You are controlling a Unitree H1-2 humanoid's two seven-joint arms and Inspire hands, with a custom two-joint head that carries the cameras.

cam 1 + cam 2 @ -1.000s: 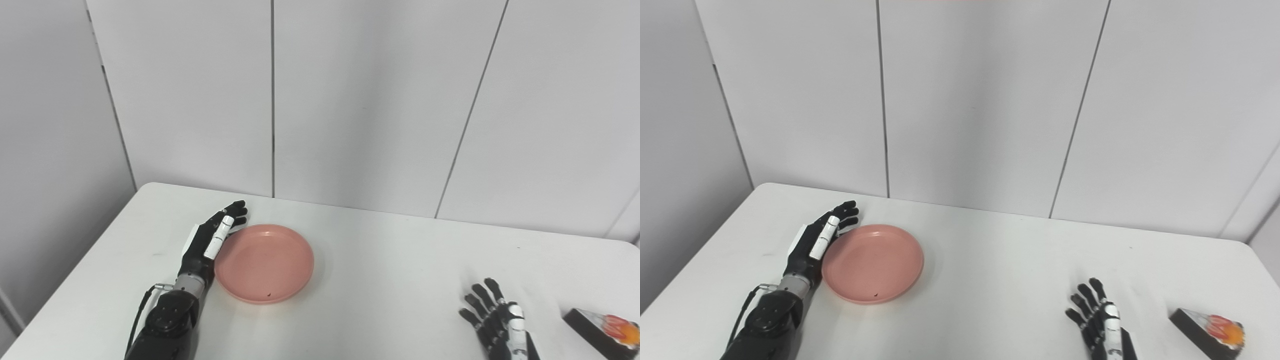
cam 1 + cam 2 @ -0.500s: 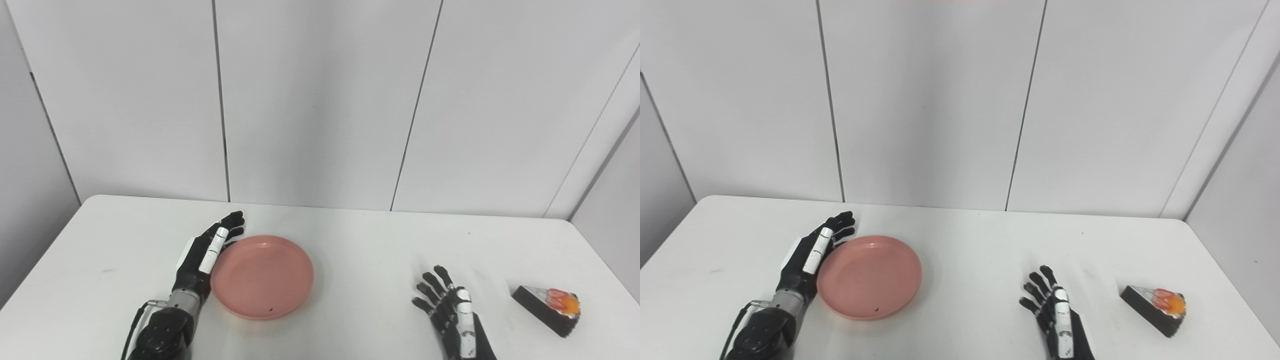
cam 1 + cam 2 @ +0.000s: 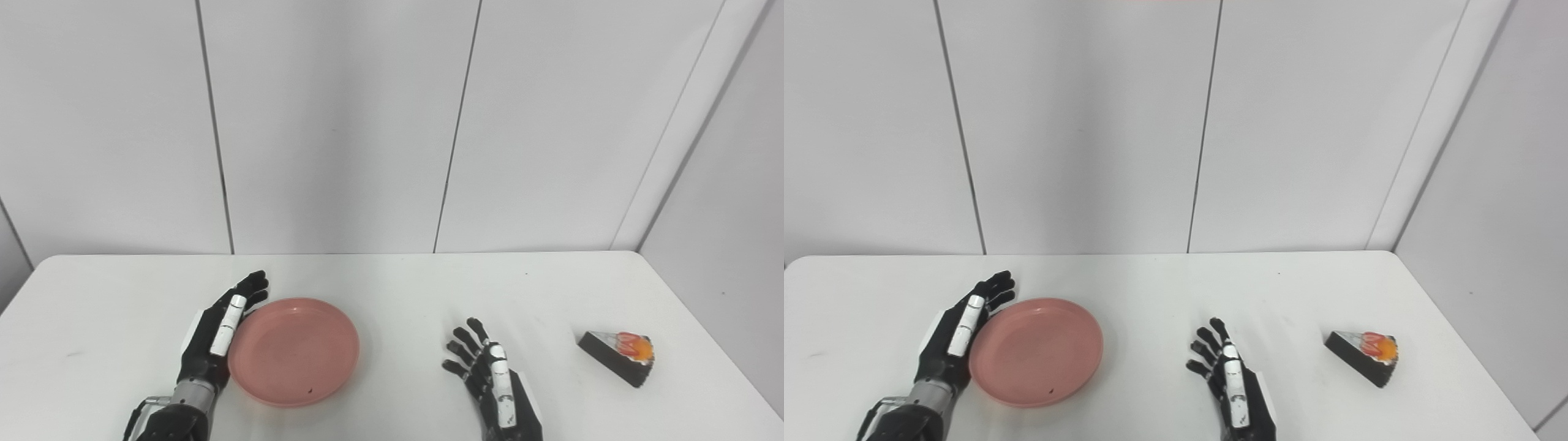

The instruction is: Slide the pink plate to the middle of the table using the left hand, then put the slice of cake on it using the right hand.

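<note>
Nearest us, our right hand (image 3: 493,386) waits with fingers spread, holding nothing. Our left hand (image 3: 220,331), flat and empty, rests edge-on against the plate (image 3: 294,350), placed to push it rightward. The cake (image 3: 618,357) sits well apart, far right on the table (image 3: 398,282).

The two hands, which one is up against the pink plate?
The left hand: its open palm lies along the pink plate rim. The right hand waits apart.
</note>
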